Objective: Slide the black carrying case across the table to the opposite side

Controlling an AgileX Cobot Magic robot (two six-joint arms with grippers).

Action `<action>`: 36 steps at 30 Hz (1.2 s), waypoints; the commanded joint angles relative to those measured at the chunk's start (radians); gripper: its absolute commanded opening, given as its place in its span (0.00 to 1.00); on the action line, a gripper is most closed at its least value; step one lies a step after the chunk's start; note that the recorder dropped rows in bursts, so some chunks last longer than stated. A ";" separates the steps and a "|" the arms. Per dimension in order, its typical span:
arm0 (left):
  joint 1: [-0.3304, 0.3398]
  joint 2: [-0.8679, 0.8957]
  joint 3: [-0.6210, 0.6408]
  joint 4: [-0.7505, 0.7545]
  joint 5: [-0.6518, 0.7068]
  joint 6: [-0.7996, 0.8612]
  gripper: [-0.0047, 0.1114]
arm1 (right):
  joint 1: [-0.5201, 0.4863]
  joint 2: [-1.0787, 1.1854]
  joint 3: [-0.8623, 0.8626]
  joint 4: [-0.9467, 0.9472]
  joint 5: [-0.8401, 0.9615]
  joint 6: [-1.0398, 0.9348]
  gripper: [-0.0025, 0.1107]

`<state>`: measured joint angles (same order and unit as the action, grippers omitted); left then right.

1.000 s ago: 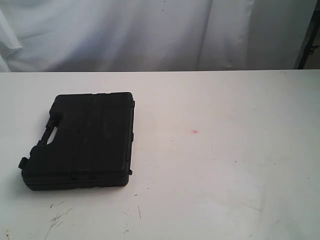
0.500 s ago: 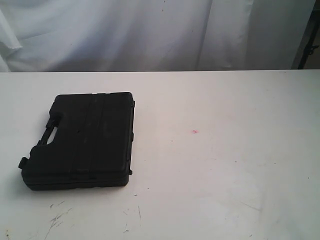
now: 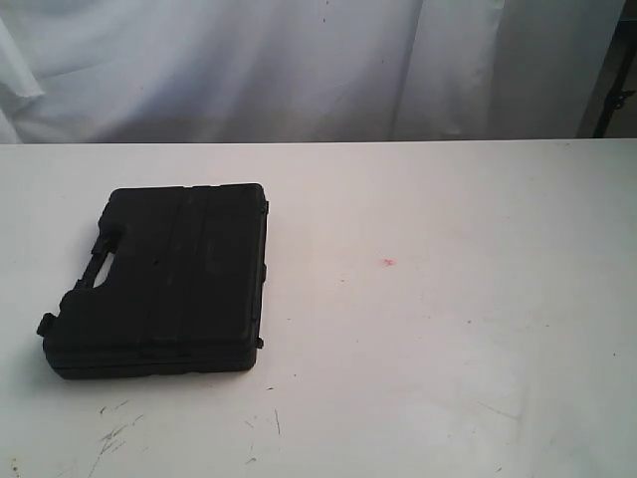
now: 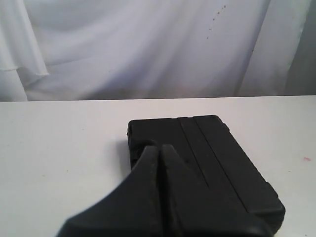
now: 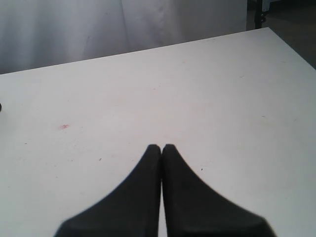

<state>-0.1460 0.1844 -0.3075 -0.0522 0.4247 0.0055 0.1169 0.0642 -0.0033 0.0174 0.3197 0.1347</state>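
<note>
The black carrying case point(image 3: 164, 279) lies flat on the left part of the white table point(image 3: 428, 339), its handle side facing left. Neither arm shows in the exterior view. In the left wrist view the case point(image 4: 217, 163) lies just beyond my left gripper point(image 4: 159, 148), whose black fingers are pressed together with nothing between them; whether the tips touch the case I cannot tell. My right gripper point(image 5: 161, 147) is shut and empty over bare table point(image 5: 207, 98), away from the case.
A small red spot point(image 3: 388, 263) marks the table right of the case, and dark scuffs point(image 3: 114, 433) lie near the front edge. A white curtain point(image 3: 299, 60) hangs behind the table's far edge. A dark stand point(image 3: 612, 90) is at the back right.
</note>
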 commanded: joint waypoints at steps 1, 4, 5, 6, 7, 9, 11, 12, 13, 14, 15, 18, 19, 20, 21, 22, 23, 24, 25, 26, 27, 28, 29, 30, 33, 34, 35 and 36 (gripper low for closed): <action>0.057 -0.096 0.099 -0.049 -0.045 0.017 0.04 | -0.008 -0.006 0.003 0.003 -0.005 -0.005 0.02; 0.128 -0.152 0.160 -0.067 -0.086 0.017 0.04 | -0.008 -0.006 0.003 0.003 -0.005 -0.005 0.02; 0.142 -0.184 0.188 -0.066 -0.088 0.017 0.04 | -0.008 -0.006 0.003 0.003 -0.005 -0.005 0.02; 0.146 -0.184 0.210 -0.066 -0.088 0.017 0.04 | -0.008 -0.006 0.003 0.003 -0.005 -0.005 0.02; 0.146 -0.184 0.224 -0.066 -0.092 0.017 0.04 | -0.008 -0.006 0.003 0.003 -0.005 -0.005 0.02; 0.146 -0.184 0.252 -0.072 -0.092 0.008 0.04 | -0.008 -0.006 0.003 0.003 -0.005 -0.005 0.02; 0.146 -0.184 0.279 -0.074 -0.092 -0.006 0.04 | -0.008 -0.006 0.003 0.003 -0.005 -0.005 0.02; 0.146 -0.184 0.292 -0.079 -0.092 -0.006 0.04 | -0.008 -0.006 0.003 0.003 -0.005 -0.005 0.02; 0.146 -0.184 0.299 -0.079 -0.092 -0.006 0.04 | -0.008 -0.006 0.003 0.003 -0.005 -0.005 0.02; 0.146 -0.184 0.308 -0.079 -0.092 -0.006 0.04 | -0.008 -0.006 0.003 0.003 -0.005 -0.005 0.02; 0.146 -0.184 0.308 -0.079 -0.092 -0.006 0.04 | -0.008 -0.006 0.003 0.003 -0.005 -0.005 0.02; 0.146 -0.184 0.308 -0.081 -0.117 -0.006 0.04 | -0.008 -0.006 0.003 0.003 -0.005 -0.005 0.02; 0.146 -0.184 0.308 -0.081 -0.119 -0.006 0.04 | -0.008 -0.006 0.003 0.003 -0.005 -0.005 0.02; 0.146 -0.184 0.308 -0.081 -0.119 -0.006 0.04 | -0.008 -0.006 0.003 0.003 -0.005 -0.005 0.02; 0.146 -0.184 0.308 -0.081 -0.119 -0.006 0.04 | -0.008 -0.006 0.003 0.003 -0.005 -0.005 0.02; 0.146 -0.184 0.308 -0.081 -0.119 -0.006 0.04 | -0.008 -0.006 0.003 0.003 -0.005 -0.005 0.02; 0.146 -0.184 0.308 -0.081 -0.119 -0.006 0.04 | -0.008 -0.006 0.003 0.003 -0.005 -0.005 0.02; 0.146 -0.184 0.308 -0.081 -0.119 -0.006 0.04 | -0.008 -0.006 0.003 0.003 -0.005 -0.005 0.02; 0.146 -0.184 0.308 -0.081 -0.119 -0.006 0.04 | -0.008 -0.006 0.003 0.003 -0.005 -0.005 0.02; 0.146 -0.184 0.308 -0.081 -0.119 -0.006 0.04 | -0.008 -0.006 0.003 0.003 -0.005 -0.005 0.02; 0.146 -0.184 0.308 -0.081 -0.119 -0.006 0.04 | -0.008 -0.006 0.003 0.003 -0.005 -0.005 0.02; 0.146 -0.184 0.308 -0.081 -0.119 -0.006 0.04 | -0.008 -0.006 0.003 0.003 -0.005 -0.005 0.02; 0.146 -0.184 0.308 -0.081 -0.119 -0.006 0.04 | -0.008 -0.006 0.003 0.003 -0.005 -0.005 0.02; 0.146 -0.184 0.308 -0.081 -0.119 -0.006 0.04 | -0.008 -0.006 0.003 0.003 -0.005 -0.005 0.02; 0.146 -0.184 0.308 -0.081 -0.119 -0.006 0.04 | -0.008 -0.006 0.003 0.003 -0.005 -0.005 0.02; 0.146 -0.184 0.308 -0.081 -0.119 -0.006 0.04 | -0.008 -0.006 0.003 0.003 -0.005 -0.005 0.02; 0.146 -0.184 0.308 -0.081 -0.119 -0.006 0.04 | -0.008 -0.006 0.003 0.003 -0.005 -0.005 0.02; 0.146 -0.184 0.308 -0.081 -0.119 -0.006 0.04 | -0.008 -0.006 0.003 0.003 -0.005 -0.005 0.02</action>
<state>-0.0042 0.0046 -0.0037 -0.1267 0.3212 0.0098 0.1169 0.0642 -0.0033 0.0174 0.3197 0.1347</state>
